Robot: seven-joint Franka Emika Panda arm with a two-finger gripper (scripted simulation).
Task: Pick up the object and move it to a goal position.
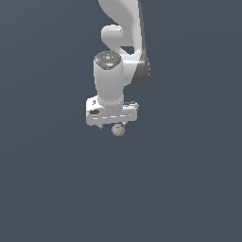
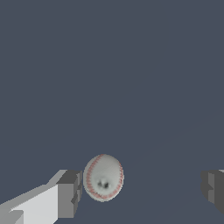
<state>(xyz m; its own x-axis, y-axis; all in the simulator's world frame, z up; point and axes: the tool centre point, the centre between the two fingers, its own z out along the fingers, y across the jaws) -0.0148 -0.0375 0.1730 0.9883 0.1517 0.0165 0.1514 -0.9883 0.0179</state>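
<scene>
Although nothing marks a wall or table edge, you see one flat slate-blue ground (image 1: 47, 189) filling both views, evenly lit and bare of texture. At its centre in the exterior view the white arm (image 1: 120, 42) hangs down from twelve o'clock, ending in the gripper (image 1: 117, 127). The ball (image 1: 118, 130), whitish with red stitching, sits right under the gripper body at six o'clock. In the wrist view the ball (image 2: 103, 177) lies just beside one grey finger pad (image 2: 70, 192), while the other pad (image 2: 213, 189) stands well apart, so the fingers are spread and clasp nothing.
</scene>
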